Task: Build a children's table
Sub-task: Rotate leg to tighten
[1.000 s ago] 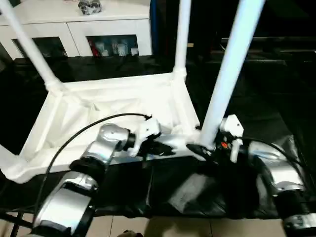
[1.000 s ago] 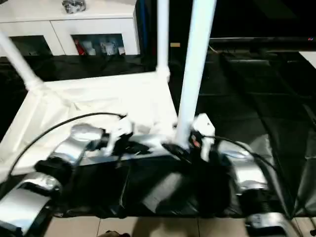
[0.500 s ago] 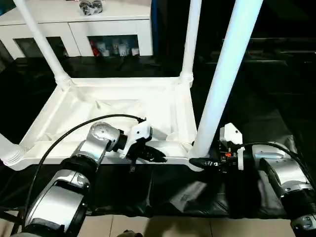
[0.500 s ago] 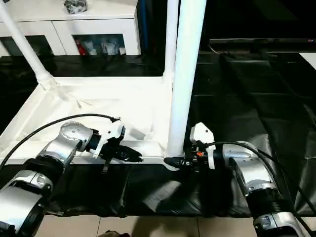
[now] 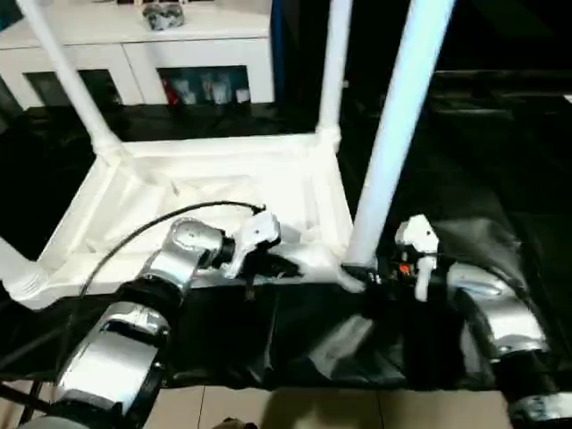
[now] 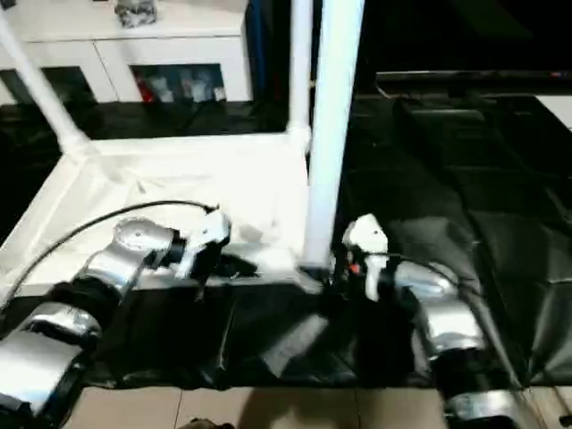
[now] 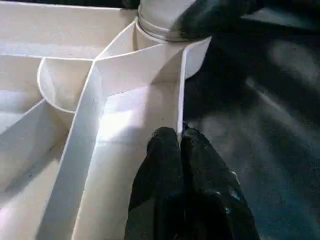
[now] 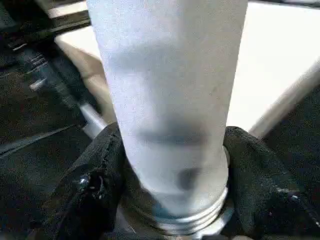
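Observation:
The white tabletop (image 5: pixel 206 179) lies underside up on a black-covered surface, its ribs showing (image 7: pixel 95 115). A leg stands in each far corner, one at the left (image 5: pixel 71 80) and one at the right (image 5: pixel 335 63). A third leg (image 5: pixel 393 134) rises from the near right corner socket (image 7: pixel 165 25). My right gripper (image 5: pixel 362 277) is shut on the base of that leg (image 8: pixel 170 75), one black finger (image 8: pixel 90 185) on each side. My left gripper (image 5: pixel 281 265) is shut on the tabletop's near rim wall (image 7: pixel 181 90), a short way left of that corner.
A white cabinet with glass doors (image 5: pixel 152 54) stands behind the work surface. Black sheeting (image 5: pixel 465 161) covers the surface and drapes over its front edge. A black cable (image 5: pixel 134 237) arcs over my left forearm. Tiled floor (image 5: pixel 295 411) shows below.
My right gripper's fingers have closed in on the base of the near right leg, which now stands straighter. The left gripper keeps its hold. The view has barely shifted.

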Motion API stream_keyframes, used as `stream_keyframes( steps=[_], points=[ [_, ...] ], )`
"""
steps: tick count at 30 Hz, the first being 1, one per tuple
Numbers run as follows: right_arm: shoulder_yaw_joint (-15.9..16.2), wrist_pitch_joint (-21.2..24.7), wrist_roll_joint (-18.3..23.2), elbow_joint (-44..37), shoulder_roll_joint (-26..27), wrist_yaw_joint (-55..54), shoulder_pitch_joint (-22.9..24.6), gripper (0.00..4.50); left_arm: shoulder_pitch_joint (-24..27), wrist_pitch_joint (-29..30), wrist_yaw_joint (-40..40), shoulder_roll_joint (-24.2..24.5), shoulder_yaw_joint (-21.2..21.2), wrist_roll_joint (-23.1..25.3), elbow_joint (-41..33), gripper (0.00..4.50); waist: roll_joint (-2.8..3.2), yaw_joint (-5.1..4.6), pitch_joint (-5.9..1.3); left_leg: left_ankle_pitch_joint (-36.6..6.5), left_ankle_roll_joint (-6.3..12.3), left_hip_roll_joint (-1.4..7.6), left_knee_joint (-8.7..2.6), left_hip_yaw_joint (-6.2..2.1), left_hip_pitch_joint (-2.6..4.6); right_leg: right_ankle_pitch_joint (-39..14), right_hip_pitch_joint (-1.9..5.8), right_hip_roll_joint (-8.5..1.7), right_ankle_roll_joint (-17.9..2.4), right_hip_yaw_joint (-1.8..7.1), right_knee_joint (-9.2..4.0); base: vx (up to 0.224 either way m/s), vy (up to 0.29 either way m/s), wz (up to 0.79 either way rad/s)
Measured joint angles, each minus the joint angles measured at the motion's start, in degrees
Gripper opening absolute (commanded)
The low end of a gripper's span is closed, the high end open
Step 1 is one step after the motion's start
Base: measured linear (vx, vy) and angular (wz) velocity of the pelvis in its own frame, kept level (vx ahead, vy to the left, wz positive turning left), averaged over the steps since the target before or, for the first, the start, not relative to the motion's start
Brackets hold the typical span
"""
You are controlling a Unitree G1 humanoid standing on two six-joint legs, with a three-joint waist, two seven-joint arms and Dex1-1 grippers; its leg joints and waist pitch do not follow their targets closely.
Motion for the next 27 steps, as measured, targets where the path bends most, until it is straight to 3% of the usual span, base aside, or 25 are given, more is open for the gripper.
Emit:
stream_keyframes(
  steps=[5,11,13,18,23,27],
  points=[
    [-3.5,-1.9,-3.9,1.9,7.5,-20.5,-1.1,2.64,0.0,3.1,11.1,-4.9,1.2,0.9,-0.6,0.00,0.09,-0.74,-0.10,0.0,-0.01,-0.08,-0.01,-0.02,0.04,0.0,0.04,-0.02,0.0,0.05,-0.09,0.000,0.000,0.00],
    [-4.6,-3.5,-5.4,3.4,11.0,-29.5,-2.0,2.64,0.8,3.1,15.2,-6.8,0.9,1.8,-1.8,0.00,0.32,-0.75,-0.26,0.0,-0.01,-0.09,-0.09,-0.09,0.06,-0.1,0.06,-0.01,0.1,0.01,-0.10,0.000,0.000,0.00],
    [-4.7,-4.2,-5.4,3.7,10.9,-29.5,-2.0,3.18,0.9,2.7,15.2,-6.8,0.7,1.9,-2.0,0.00,0.33,-0.73,-0.25,0.0,-0.02,-0.09,-0.11,-0.09,0.05,-0.1,0.06,-0.01,0.1,0.02,-0.10,0.000,0.000,0.00],
    [-4.9,-6.1,-5.3,4.3,10.2,-26.3,-1.9,3.72,1.3,1.9,14.2,-6.2,0.3,2.7,-3.2,0.00,0.36,-0.70,-0.22,0.0,-0.02,-0.09,-0.12,-0.09,0.00,-0.1,0.02,-0.01,0.1,0.01,-0.11,0.000,0.000,0.00],
    [-2.7,-6.5,-4.7,4.0,4.7,-16.2,-1.8,4.16,1.7,0.6,10.4,-4.1,-0.6,2.5,-4.1,0.00,0.35,-0.61,-0.21,0.0,-0.01,-0.04,-0.13,-0.09,-0.06,-0.1,-0.04,0.01,0.1,-0.07,-0.11,0.000,0.000,0.00],
    [-0.9,-5.8,-2.6,2.3,0.0,-5.3,-1.5,4.16,2.0,-1.8,5.0,-1.9,-1.0,1.4,-4.1,0.00,0.33,-0.25,-0.18,0.1,0.12,0.09,-0.15,-0.08,-0.13,-0.1,-0.13,0.06,0.2,-0.21,-0.06,0.000,0.000,0.00]
  ],
)
